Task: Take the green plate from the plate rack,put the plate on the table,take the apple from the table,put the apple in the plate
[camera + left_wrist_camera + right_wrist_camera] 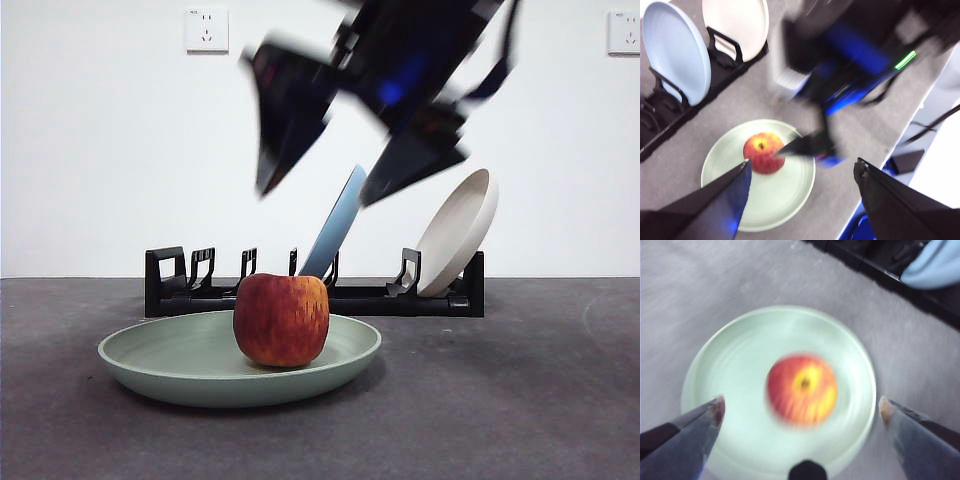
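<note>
Apple (281, 319) sits inside the green plate (160, 362), a little off the plate's middle, dimple up, and the plate lies flat on the counter (540, 400) just in front of the plate rack (180, 290). From how things lie, both placements look done.

By my judgement the apple is firm, fairly heavy for its size and smooth-skinned, so it could roll within the shallow dish if nudged; if it had to be taken again, the best hold would be across its widest middle, from above. The plate looks stiff and light, with a raised rim that offers the only real purchase; its matte face should not be very slippery, though a hard knock might chip it.

The right end effector (800, 415) hangs above the plate with the apple between its two tips, released and holding nothing. The left end effector (802, 172) is also spread wide and empty, higher over the plate. In the front view one dark, motion-blurred end effector (350, 170) shows well above the apple; it is the right one.

Behind the plate, the rack holds a light blue plate (335, 225) leaning in a middle slot and a beige plate (460, 230) leaning at the end. Both stand clear of the green plate, but a low sweep toward the rack could strike them. Two wall sockets (207, 29) sit high on the white wall behind the rack.
</note>
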Action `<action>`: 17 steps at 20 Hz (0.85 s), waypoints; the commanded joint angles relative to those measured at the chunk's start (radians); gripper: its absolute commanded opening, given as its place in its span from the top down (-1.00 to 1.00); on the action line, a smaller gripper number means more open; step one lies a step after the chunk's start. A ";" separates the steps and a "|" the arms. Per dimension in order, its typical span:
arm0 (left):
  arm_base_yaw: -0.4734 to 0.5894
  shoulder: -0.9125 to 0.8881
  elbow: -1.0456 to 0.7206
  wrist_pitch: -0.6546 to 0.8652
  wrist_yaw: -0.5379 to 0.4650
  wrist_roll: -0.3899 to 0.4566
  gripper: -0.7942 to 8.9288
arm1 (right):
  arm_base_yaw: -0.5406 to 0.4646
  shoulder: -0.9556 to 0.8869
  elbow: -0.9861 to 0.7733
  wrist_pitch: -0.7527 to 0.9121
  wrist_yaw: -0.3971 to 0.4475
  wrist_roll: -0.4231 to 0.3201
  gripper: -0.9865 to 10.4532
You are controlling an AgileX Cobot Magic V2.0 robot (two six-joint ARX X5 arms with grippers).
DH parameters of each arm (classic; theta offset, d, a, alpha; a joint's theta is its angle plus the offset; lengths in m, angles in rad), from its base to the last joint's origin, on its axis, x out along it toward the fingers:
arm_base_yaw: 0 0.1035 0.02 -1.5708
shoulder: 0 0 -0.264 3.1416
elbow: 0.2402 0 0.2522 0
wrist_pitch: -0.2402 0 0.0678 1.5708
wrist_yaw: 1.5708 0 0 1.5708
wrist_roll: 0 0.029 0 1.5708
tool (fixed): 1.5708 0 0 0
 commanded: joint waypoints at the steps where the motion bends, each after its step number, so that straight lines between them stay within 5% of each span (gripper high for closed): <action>1: -0.003 0.000 0.002 -0.019 0.002 -0.003 0.13 | 0.003 -0.145 0.000 -0.192 -0.101 0.008 -0.22; 7: -0.003 0.000 0.002 -0.103 0.088 -0.003 0.13 | 0.003 -0.476 0.000 -0.554 -0.189 0.051 -0.21; 17: -0.003 0.000 0.002 -0.124 0.189 -0.004 0.14 | 0.003 -0.633 0.000 -0.667 -0.205 0.107 -0.21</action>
